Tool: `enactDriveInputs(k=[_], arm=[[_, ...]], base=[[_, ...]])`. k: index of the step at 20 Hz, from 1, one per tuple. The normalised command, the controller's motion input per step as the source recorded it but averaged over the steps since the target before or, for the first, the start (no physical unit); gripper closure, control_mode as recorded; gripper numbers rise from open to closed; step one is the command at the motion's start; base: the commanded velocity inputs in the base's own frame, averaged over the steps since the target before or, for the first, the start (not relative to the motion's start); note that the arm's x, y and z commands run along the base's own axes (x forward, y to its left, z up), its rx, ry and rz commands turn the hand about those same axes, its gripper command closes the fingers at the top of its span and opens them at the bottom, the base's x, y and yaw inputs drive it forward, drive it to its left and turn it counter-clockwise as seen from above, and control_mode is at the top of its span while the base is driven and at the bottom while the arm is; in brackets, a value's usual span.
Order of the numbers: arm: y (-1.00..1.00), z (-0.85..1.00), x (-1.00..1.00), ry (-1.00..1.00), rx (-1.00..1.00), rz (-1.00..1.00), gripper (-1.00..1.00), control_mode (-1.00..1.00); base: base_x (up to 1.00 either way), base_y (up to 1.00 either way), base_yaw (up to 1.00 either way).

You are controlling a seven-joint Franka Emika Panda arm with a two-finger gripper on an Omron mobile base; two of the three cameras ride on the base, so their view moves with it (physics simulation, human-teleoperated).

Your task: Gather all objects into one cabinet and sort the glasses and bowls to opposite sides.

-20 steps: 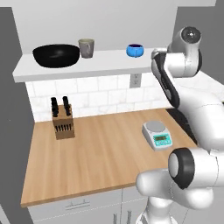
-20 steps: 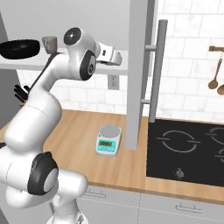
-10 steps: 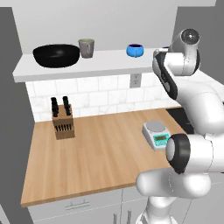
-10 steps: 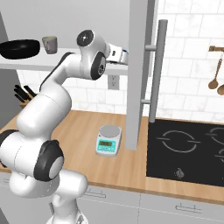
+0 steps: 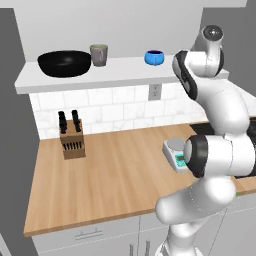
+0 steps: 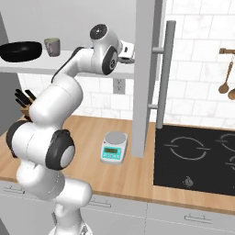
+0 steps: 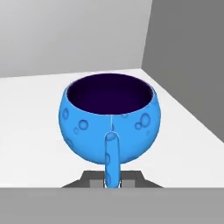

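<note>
One small blue bowl (image 7: 109,118), dark inside and fitted with a thin handle, sits on the cabinet (image 7: 30,131) floor board near its right side panel, its handle pinched between the pressed-together tips of the gripper (image 7: 112,181). Further along the same board, a second blue bowl (image 5: 154,57) stands mid-shelf, while the grey-beige cup (image 5: 99,55) sits just beside the black bowl (image 5: 65,63) at the left end. Placing this bowl well probably means keeping it level and low over the board and grouping it with the other bowls, apart from the cup.
</note>
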Motion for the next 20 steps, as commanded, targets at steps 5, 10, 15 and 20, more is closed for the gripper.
enactDriveInputs(k=[5, 10, 15, 20], arm=[[-0.11, 0.11, 0.37, 0.09, 0.0, -0.02, 1.0, -1.0], [-0.23, 0.0, 0.3, 0.01, 0.0, 0.0, 1.0, -1.0], [-0.13, -0.16, 0.26, 0.0, 0.0, 0.0, 1.0, -1.0], [-0.05, -0.19, 0.19, 0.0, 0.0, 0.0, 1.0, -1.0]], base=[[0.0, 0.0, 0.0], [0.0, 0.0, 0.0], [0.0, 0.0, 0.0], [0.0, 0.0, 0.0]])
